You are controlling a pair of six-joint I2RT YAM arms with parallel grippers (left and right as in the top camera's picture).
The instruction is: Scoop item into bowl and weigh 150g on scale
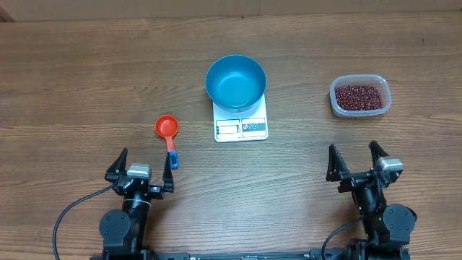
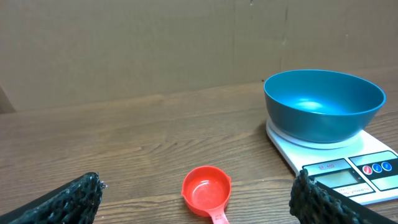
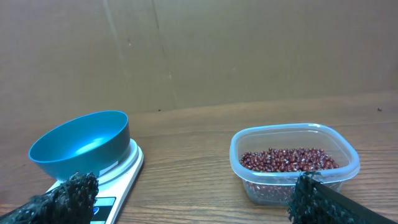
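On flat white rectangular scale [image 1: 241,128]: round bright blue bowl [image 1: 235,81]. Dark red-brown beans [image 1: 359,97] inside clear plastic tub [image 1: 333,101]. left hand [image 1: 143,167], right hand [image 1: 354,155]: fingers apart, gripping nothing.

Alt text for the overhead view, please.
An empty blue bowl sits on the white scale at centre, with a clear tub of red-brown beans to its right and a red scoop to its left. The left gripper and right gripper rest open, empty.
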